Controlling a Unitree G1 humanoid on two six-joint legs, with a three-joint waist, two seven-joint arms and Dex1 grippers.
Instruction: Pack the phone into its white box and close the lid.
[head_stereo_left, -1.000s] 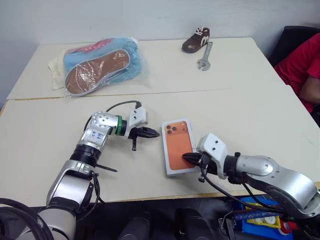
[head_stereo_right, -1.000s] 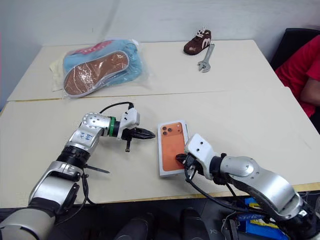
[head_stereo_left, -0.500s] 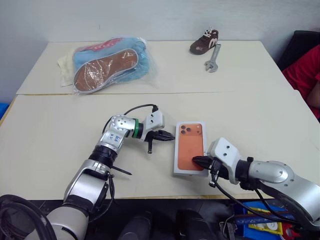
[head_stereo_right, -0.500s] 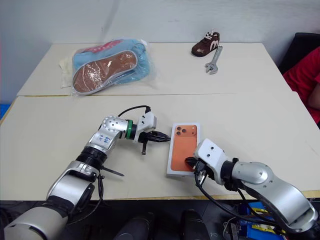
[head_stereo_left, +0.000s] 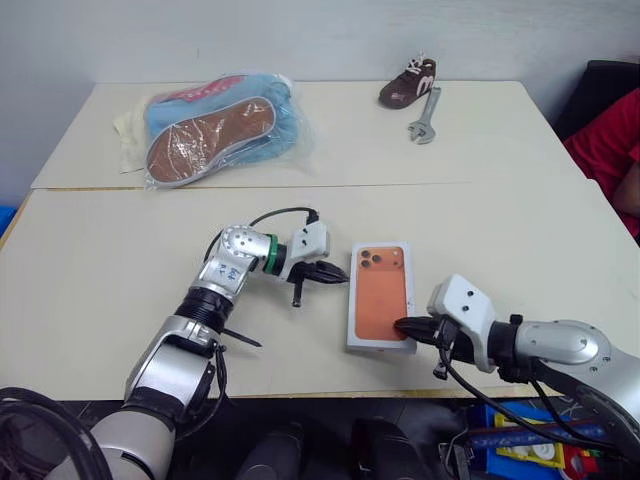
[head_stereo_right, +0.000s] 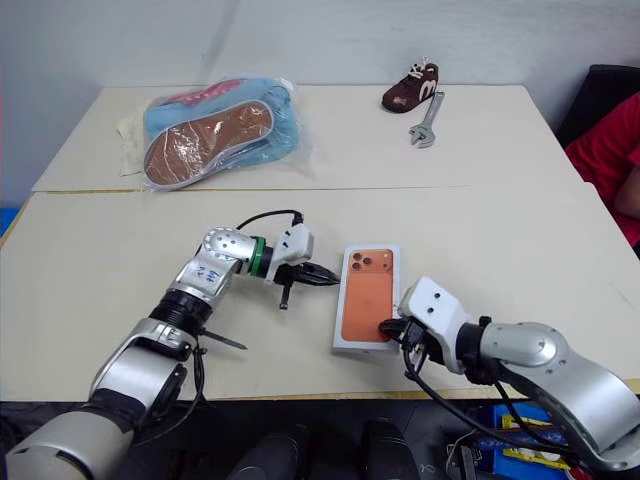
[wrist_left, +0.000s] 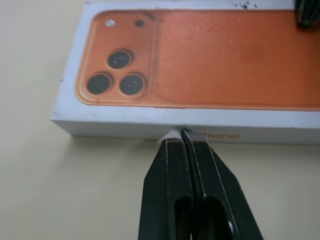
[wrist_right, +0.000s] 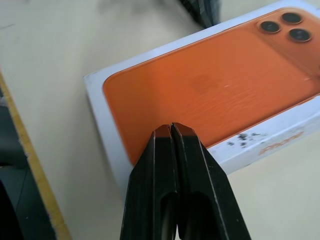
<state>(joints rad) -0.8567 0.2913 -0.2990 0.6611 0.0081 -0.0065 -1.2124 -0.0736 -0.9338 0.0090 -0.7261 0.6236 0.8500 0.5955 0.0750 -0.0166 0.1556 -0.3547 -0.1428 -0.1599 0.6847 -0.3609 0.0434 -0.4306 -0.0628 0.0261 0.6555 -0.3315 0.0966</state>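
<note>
The table (head_stereo_left: 520, 230) carries a bagged pair of slippers (head_stereo_left: 215, 125) at its far left, a small brown shoe (head_stereo_left: 407, 80) and a wrench (head_stereo_left: 425, 115) at the far side. Near the front edge lies the white box with the lid (head_stereo_left: 381, 293) on it, the printed orange phone facing up. The left gripper (head_stereo_left: 338, 280), fingers pressed together, touches its left side; the right gripper (head_stereo_left: 402, 326), fingers also pressed together, rests on the lid's near right corner.
</note>
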